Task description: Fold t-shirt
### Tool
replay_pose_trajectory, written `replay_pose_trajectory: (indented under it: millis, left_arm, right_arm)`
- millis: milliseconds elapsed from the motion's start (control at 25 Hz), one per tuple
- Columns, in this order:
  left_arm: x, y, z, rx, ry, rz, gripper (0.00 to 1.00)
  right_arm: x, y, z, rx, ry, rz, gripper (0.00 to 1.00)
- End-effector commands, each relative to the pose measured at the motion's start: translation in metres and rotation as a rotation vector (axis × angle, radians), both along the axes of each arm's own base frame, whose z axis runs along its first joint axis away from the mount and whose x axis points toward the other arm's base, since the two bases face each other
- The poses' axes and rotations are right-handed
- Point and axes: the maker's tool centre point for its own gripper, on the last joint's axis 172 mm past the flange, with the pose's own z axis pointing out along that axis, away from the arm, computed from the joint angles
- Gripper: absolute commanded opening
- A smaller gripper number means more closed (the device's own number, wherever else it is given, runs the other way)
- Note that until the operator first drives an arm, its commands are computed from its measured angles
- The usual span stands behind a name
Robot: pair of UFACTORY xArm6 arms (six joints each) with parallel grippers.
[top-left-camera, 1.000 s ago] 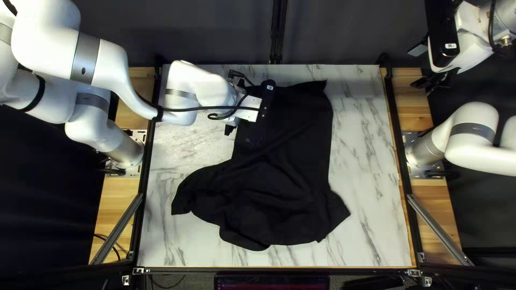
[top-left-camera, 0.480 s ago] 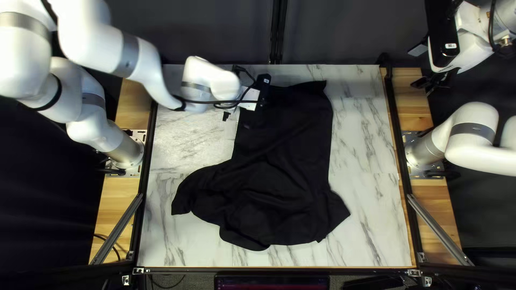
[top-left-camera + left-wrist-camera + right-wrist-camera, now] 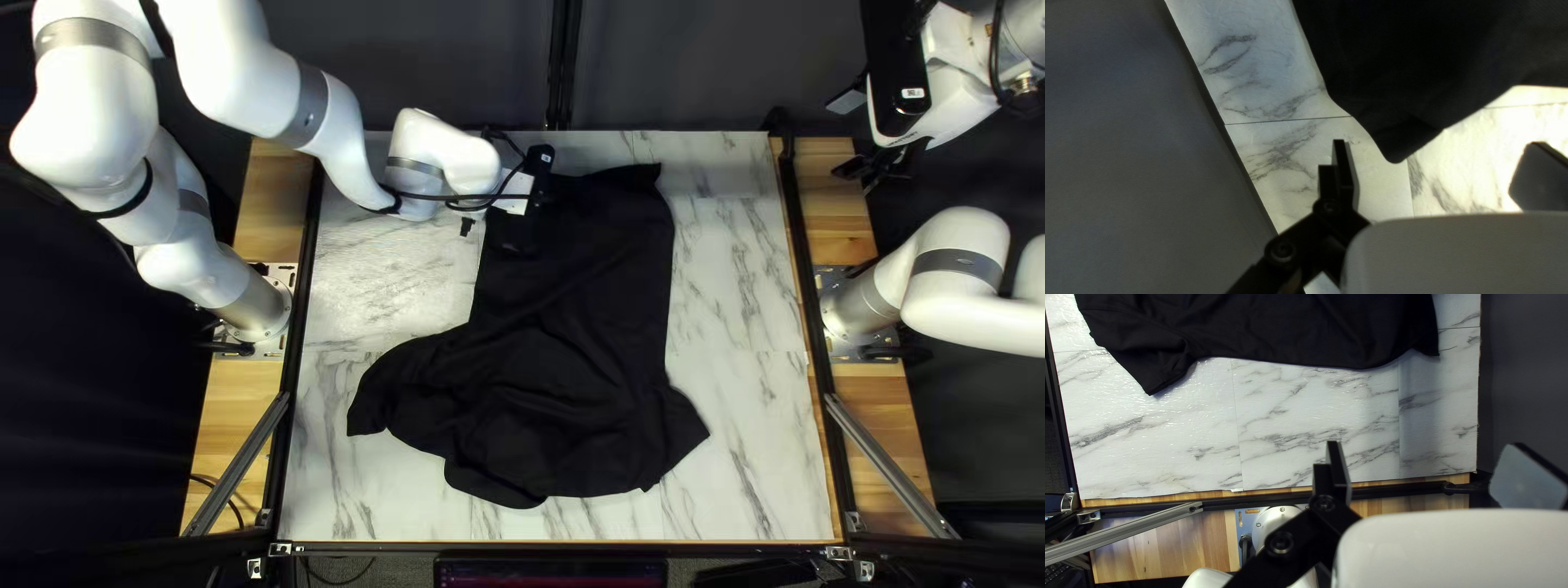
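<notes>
Both grippers wide apart, black shirt on the table

The robot's left gripper (image 3: 486, 227) hangs over the far part of the table (image 3: 740, 272), beside the black t-shirt (image 3: 577, 316). Its 2 fingers stand far apart with nothing pinched. In the left wrist view, a corner of the shirt points into the gap ahead of the left gripper (image 3: 1438, 144). Whether the cloth touches it is hard to tell. From that gripper, the shirt spreads toward the near edge of the table. It lies flat at the far part and is wrinkly at the near part, with 1 flap poking out on each side.

The right gripper (image 3: 880, 166) is up high, past the table's right side, and its 2 fingers are wide apart too, holding nothing. In the right wrist view, the shirt is ahead of it, well apart. A wooden strip (image 3: 1170, 544) and a metal bar (image 3: 1126, 533) are beside it.
</notes>
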Motion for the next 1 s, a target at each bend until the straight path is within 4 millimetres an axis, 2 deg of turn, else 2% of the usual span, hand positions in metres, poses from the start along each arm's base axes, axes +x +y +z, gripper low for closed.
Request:
replay_pose_trajectory:
  millis: [40, 560, 720, 1000]
  left_arm:
    - [0.0, 0.004, -0.003, 0.04, 0.0, 0.033, 1.0]
    - [0.02, 0.004, -0.001, 0.105, -0.057, 0.071, 1.0]
    - [0.033, 0.0, 0.005, 0.1, -0.079, 0.052, 1.0]
    - [0.041, -0.013, 0.013, 0.086, -0.11, 0.02, 1.0]
  right_arm:
    - [0.0, 0.0, 0.0, 0.0, 0.0, 0.0, 1.0]
    - [0.0, 0.0, 0.0, 0.0, 0.0, 0.0, 1.0]
    - [0.0, 0.0, 0.0, 0.0, 0.0, 0.0, 1.0]
    - [0.0, 0.0, 0.0, 0.0, 0.0, 0.0, 1.0]
